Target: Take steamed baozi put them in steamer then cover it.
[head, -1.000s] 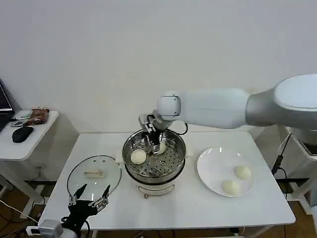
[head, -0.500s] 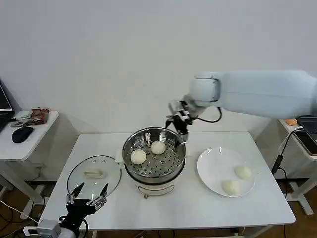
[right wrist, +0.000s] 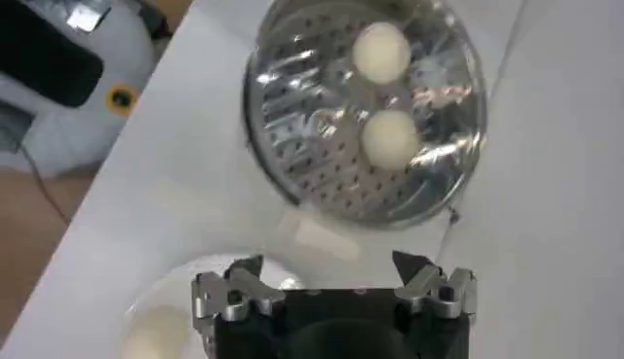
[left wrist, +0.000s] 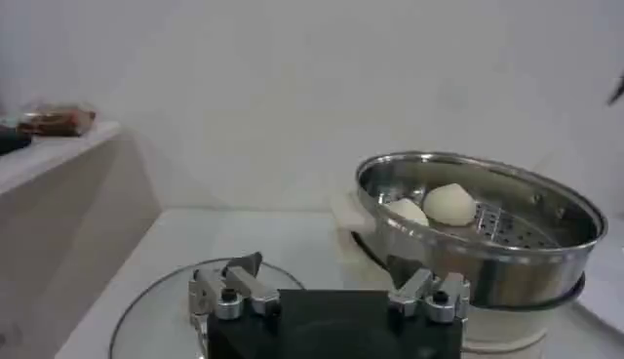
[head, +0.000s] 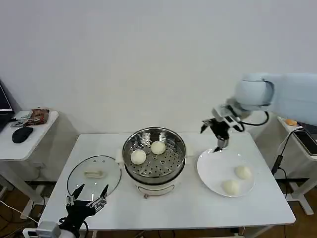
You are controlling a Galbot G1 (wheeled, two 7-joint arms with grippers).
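The steel steamer (head: 152, 174) stands mid-table on its white pot base, with two baozi (head: 138, 156) (head: 158, 147) inside. Two more baozi (head: 242, 172) (head: 231, 187) lie on the white plate (head: 212, 171) to its right. My right gripper (head: 212, 139) hangs open and empty above the plate's far edge. Its wrist view looks down on the steamer (right wrist: 292, 146) and both buns (right wrist: 381, 52) (right wrist: 390, 137). The glass cover (head: 94, 174) lies flat on the table left of the steamer. My left gripper (head: 88, 194) is open and empty by the cover's front edge (left wrist: 156, 312).
A low side table (head: 25, 131) with a mouse and small items stands far left. Another stand (head: 297, 129) with a cable is at the right. The pot's white side handle (head: 119, 157) sticks out toward the cover.
My right gripper let go of the second baozi in the steamer, rose out and swung right to above the plate. The left arm has hardly moved.
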